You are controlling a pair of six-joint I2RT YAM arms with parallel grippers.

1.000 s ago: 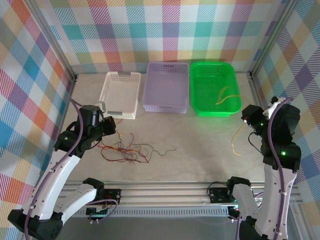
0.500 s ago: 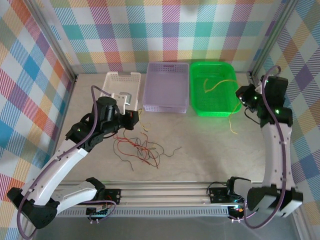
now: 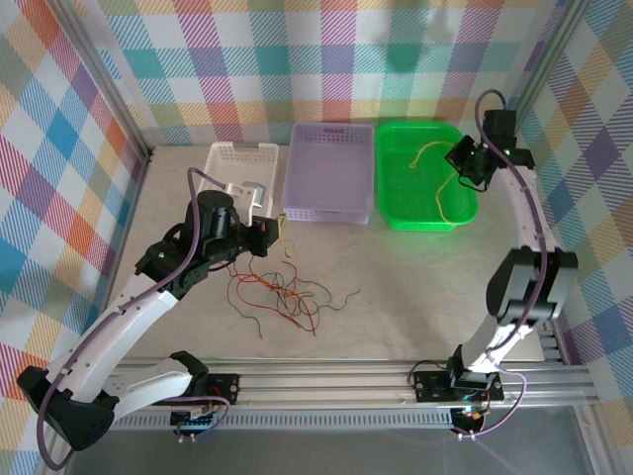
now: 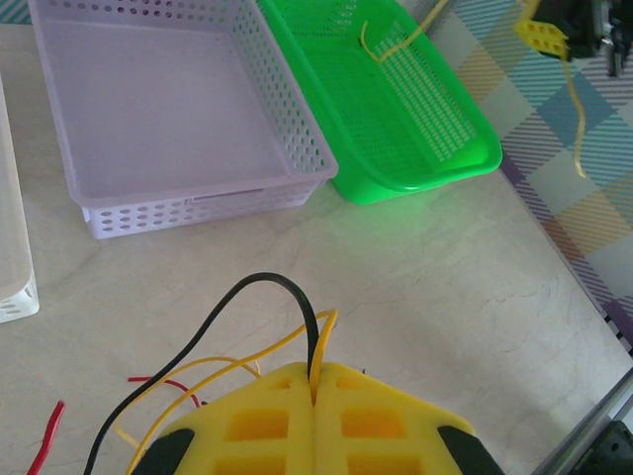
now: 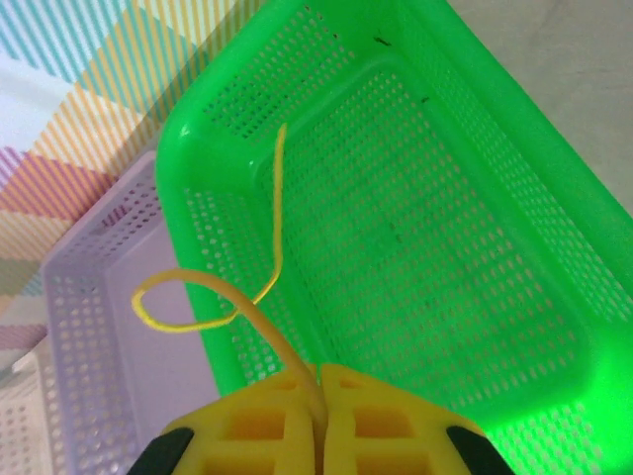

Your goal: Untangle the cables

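Three perforated plastic baskets sit in a row at the far side of the tabletop (image 3: 415,287). Left to right: white basket (image 3: 242,148), lavender basket (image 3: 328,168), green basket (image 3: 406,198). All stand close side by side; whether they touch is unclear. Tabletop pale beige, faintly marbled. Pastel plaid walls (image 3: 297,59) on three sides. Aluminium rail (image 3: 336,374) runs along the near edge.

The yellow-fingered left gripper (image 4: 315,384) has orange-yellow and black cables (image 3: 280,293) at its tips, with a lilac basket (image 4: 178,109) and a bright green basket (image 4: 415,119) ahead of it on the cream marbled table (image 4: 415,287), while the equally yellow right gripper (image 5: 318,381) pinches a yellow cable (image 5: 280,198), pastel plaid walls (image 3: 297,59) beyond it.
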